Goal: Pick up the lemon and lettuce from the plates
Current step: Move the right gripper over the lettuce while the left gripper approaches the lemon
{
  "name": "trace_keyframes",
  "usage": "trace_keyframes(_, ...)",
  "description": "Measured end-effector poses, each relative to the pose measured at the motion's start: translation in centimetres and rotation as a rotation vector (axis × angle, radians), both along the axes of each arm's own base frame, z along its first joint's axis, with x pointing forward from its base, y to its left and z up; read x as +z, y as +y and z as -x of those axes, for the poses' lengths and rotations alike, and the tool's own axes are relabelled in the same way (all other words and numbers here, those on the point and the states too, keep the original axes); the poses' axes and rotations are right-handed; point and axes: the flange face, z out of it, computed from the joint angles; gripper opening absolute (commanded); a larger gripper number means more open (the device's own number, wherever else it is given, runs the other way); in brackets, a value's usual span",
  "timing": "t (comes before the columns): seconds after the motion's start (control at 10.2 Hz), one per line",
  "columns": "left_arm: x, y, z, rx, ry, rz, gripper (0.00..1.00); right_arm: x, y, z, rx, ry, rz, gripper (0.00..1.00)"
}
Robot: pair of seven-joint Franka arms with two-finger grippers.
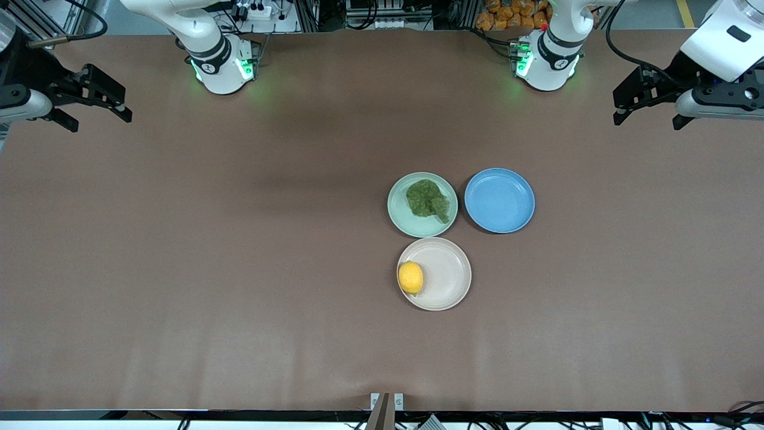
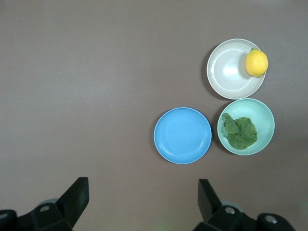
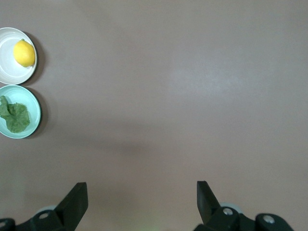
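Lemon and lettuce sit on their plates

The lemon (image 1: 410,278) lies at the cream plate's (image 1: 444,280) rim, nearest the camera. Farther, the lettuce (image 1: 427,199) lies on the mint plate (image 1: 404,215), beside a blue plate (image 1: 499,200). Left tool (image 1: 647,95) and right tool (image 1: 98,95) wait spread over the bench's (image 1: 239,269) ends

Three plates sit clustered near the table's (image 1: 179,269) middle. The lettuce (image 1: 427,199) lies on one plate (image 1: 399,210). Just beside that plate, toward the left arm's end, sits a bare plate (image 1: 499,200). The third plate (image 1: 444,280) sits nearer the front camera than the lettuce plate, close to it. The lemon (image 1: 410,278) rests on this plate at its rim toward the right arm's end.
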Motion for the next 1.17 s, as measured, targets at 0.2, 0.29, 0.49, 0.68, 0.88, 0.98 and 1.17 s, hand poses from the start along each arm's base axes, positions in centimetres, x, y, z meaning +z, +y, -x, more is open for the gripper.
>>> trace_keyframes(0.2, -0.1, 0.1, -0.1, 0.001, 0.002, 0.0, 1.0, -0.8, 4.6, -0.1, -0.062, 0.003, -0.008, 1.0)
trace_keyframes(0.29, -0.1, 0.2, -0.1, 0.003, 0.002, 0.0, 1.0, -2.1, 9.6, -0.1, -0.083, 0.012, -0.005, 1.0)
trace_keyframes(0.49, -0.5, 0.3, -0.4, 0.007, 0.011, -0.001, 1.0, -5.8, 16.5, -0.4, -0.085, 0.039, 0.019, 1.0)
trace_keyframes(0.68, -2.0, 0.3, -1.2, 0.007, 0.039, -0.003, 1.0, -7.3, 16.7, -1.4, -0.097, 0.05, 0.027, 1.0)
trace_keyframes(0.88, -4.0, 0.1, -2.4, 0.005, 0.076, -0.005, 1.0, -7.1, 16.4, -1.7, -0.11, 0.04, 0.019, 1.0)
trace_keyframes(0.98, -5.1, 0.0, -3.1, 0.004, 0.094, -0.006, 1.0, -7.2, 17.3, -1.4, -0.122, 0.039, 0.016, 1.0)
trace_keyframes(1.17, -7.6, -0.3, -4.9, 0.014, 0.107, -0.002, 1.0, -9.0, 21.9, -0.7, -0.17, 0.039, 0.012, 1.0)
